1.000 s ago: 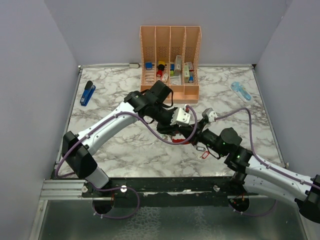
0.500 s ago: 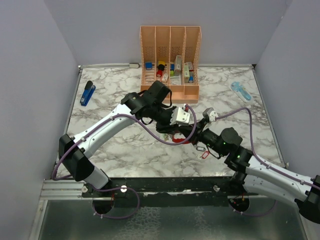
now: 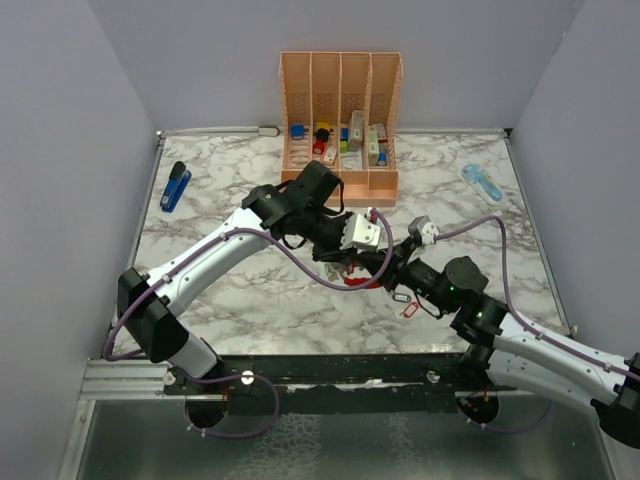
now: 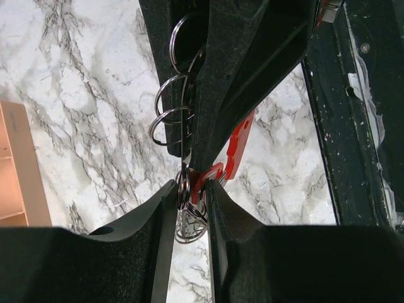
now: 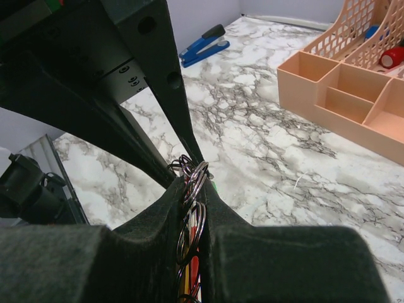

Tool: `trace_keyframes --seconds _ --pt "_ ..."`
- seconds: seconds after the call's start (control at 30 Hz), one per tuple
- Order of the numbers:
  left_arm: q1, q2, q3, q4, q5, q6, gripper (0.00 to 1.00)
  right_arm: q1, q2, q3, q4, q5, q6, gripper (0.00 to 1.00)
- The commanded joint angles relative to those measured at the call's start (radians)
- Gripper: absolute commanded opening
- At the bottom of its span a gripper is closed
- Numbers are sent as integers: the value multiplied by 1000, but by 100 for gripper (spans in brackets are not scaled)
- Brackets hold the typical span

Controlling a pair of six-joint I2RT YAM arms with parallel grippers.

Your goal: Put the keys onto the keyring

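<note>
Both grippers meet above the middle of the table. My left gripper (image 3: pixel 347 267) (image 4: pixel 192 196) has its jaws drawn in on the end of the red keyring (image 4: pixel 235 146) (image 3: pixel 367 283) and a silver split ring. The right gripper (image 3: pixel 386 270) (image 5: pixel 196 183) is shut on a bundle of silver split rings (image 5: pixel 197 173) (image 4: pixel 165 117) that belong to the keys. Red and yellow pieces show lower between its pads. The key blades themselves are hidden by the fingers. The two grippers point tip to tip, almost touching.
A small red tag (image 3: pixel 408 309) lies on the marble near the right forearm. A peach desk organizer (image 3: pixel 340 105) (image 5: pixel 341 95) stands at the back. There is a blue stapler (image 3: pixel 175 186) (image 5: pixel 203 44) at the left and a light blue object (image 3: pixel 482 182) at the right.
The left jaws have narrowed onto the red keyring's end and a ring. The left arm's elbow shifted slightly left early on. The right gripper has kept its grip in place.
</note>
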Motion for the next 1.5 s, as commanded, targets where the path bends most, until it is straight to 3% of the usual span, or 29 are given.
trace_keyframes --seconds 0.0,0.9,1.23,1.47 --pt "-5 -19 20 -7 -1 1 26 -2 -15 24 41 6 6 5" --pt "-3 2 114 15 39 -39 0 -2 -156 -48 -10 55 19 6" --pt "-3 20 147 28 87 -64 0 -2 -210 -80 -14 74 29 6" --pt "-3 22 161 20 97 -61 0 -2 -228 -81 -44 51 23 21"
